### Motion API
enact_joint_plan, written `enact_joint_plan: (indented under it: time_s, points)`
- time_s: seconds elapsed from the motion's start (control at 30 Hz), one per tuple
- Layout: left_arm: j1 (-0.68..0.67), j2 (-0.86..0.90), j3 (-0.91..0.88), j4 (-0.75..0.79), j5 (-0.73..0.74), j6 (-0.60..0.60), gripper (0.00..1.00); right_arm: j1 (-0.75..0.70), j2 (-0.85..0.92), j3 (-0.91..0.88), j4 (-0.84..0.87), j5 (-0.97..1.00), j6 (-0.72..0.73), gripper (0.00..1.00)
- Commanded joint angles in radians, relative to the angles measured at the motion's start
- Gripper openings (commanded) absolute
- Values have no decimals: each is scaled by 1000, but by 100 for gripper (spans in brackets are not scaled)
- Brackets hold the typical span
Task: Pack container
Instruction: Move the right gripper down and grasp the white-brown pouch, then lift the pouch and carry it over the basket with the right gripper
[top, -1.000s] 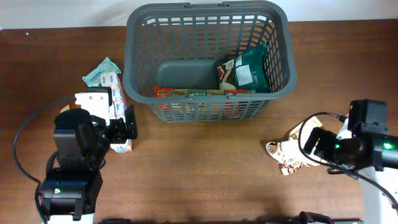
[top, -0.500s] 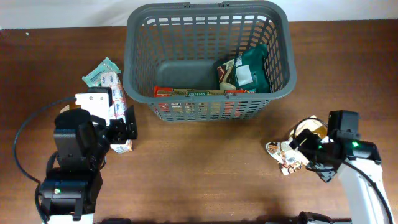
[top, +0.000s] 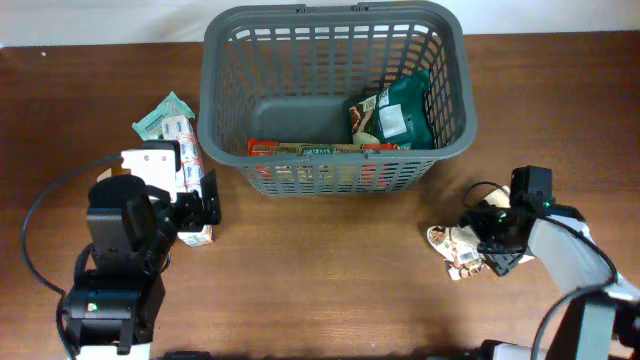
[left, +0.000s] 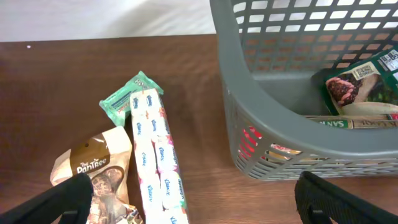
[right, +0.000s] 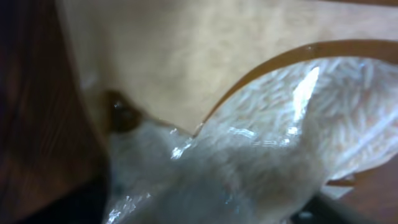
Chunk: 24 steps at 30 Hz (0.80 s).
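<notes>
A: Overhead first. Where's the container (top: 212, 110)?

B: Upright at the far middle of the table (top: 330, 280). A green packet (top: 405, 112) leans at its right wall and a long red-edged packet (top: 310, 148) lies along its near wall. The change is on the right. Within the last second the right gripper (top: 490, 245) has come down toward the table. It now sits over the right end of the patterned pouch (top: 452, 252), which lies apart from the container, off its near right corner.

A: Closed on it?

B: Cannot tell from above, because its own housing covers the tips. The left gripper (top: 200, 205) hasn't budged and is parked high above the tissue pack (top: 186, 150).

A: And the left wrist view?

B: Its jaws are spread wide and hold nothing. The tissue pack and a brown snack bag (left: 93, 171) lie on the table below, with the container's wall close on the right.

A: Right wrist?

B: It's blurred. The pouch's clear window, showing what may be rice, fills the frame, so the pouch is very close and probably touching. I can't tell whether the jaws are pinching it. I'd judge that a pick is starting and that the pouch goes into the container next.
</notes>
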<state>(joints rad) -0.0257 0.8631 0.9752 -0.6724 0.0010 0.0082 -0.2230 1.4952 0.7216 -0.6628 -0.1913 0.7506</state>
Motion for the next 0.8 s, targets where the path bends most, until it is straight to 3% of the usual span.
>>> enact_joint_plan:
  time_s: [0.0, 0.13, 0.3, 0.5, 0.77]
  points:
    - [5, -5, 21, -3, 11, 24, 99, -6, 45, -7, 23, -61, 18, 63]
    - [5, -5, 21, -3, 11, 24, 99, -6, 55, -7, 34, -60, 18, 25]
    - [5, -5, 21, -2, 11, 24, 99, -7, 55, -1, 39, -60, 18, 6]
    - [5, -5, 21, -3, 11, 24, 99, -8, 53, 118, -30, -50, 6, 4]
    - [5, -5, 21, -3, 11, 24, 99, -6, 51, 579, -341, 139, -44, 3]
